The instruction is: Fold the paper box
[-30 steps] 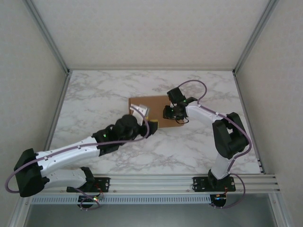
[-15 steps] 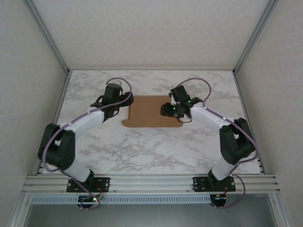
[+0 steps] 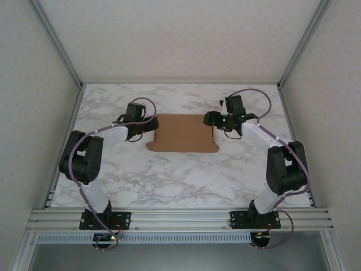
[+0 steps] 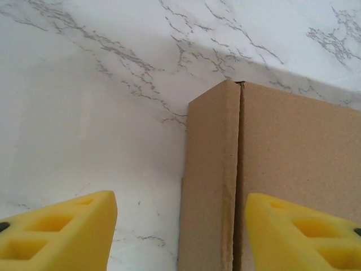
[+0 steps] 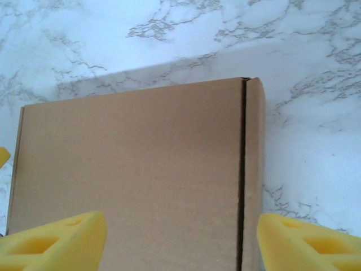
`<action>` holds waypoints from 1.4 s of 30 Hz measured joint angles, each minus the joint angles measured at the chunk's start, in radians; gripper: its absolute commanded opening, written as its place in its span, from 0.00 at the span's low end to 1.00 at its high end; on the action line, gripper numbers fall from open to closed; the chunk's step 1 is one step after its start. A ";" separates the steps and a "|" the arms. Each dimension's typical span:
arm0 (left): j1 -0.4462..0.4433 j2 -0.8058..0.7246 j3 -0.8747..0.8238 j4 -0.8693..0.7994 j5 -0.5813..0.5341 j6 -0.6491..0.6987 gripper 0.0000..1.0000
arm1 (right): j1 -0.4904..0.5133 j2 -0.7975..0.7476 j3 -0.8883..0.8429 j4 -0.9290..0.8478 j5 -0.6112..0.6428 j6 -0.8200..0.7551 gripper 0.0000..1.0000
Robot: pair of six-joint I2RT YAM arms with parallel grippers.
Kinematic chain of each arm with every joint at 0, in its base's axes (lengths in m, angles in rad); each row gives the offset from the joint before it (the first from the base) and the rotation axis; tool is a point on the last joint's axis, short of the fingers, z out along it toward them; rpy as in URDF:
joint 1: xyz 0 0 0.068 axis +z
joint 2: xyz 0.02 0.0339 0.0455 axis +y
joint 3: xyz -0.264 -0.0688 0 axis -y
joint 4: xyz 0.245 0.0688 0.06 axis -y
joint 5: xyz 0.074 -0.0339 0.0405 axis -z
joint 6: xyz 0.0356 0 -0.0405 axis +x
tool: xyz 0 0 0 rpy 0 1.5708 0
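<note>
Now both arms have swung out from over the paper box [image 3: 183, 134] to its opposite ends, and it lies flat on the marble table [image 3: 169, 175], toward the far middle. The left gripper [image 3: 148, 126] and right gripper [image 3: 210, 119] each stand with jaws apart and empty, straddling a narrow side flap. That probably sets up folding both end flaps together.
</note>
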 measured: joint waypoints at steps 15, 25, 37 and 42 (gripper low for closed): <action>0.015 0.053 0.011 0.076 0.235 0.014 0.52 | -0.116 0.080 -0.087 0.129 -0.138 0.079 0.73; 0.038 0.114 0.030 0.114 0.321 0.009 0.30 | -0.146 0.156 -0.124 0.214 -0.264 0.134 0.76; 0.114 0.140 0.001 0.185 0.451 0.008 0.07 | -0.197 0.245 -0.114 0.302 -0.433 0.194 0.76; 0.138 0.166 0.012 0.196 0.520 0.013 0.02 | -0.203 0.294 -0.086 0.350 -0.529 0.212 0.75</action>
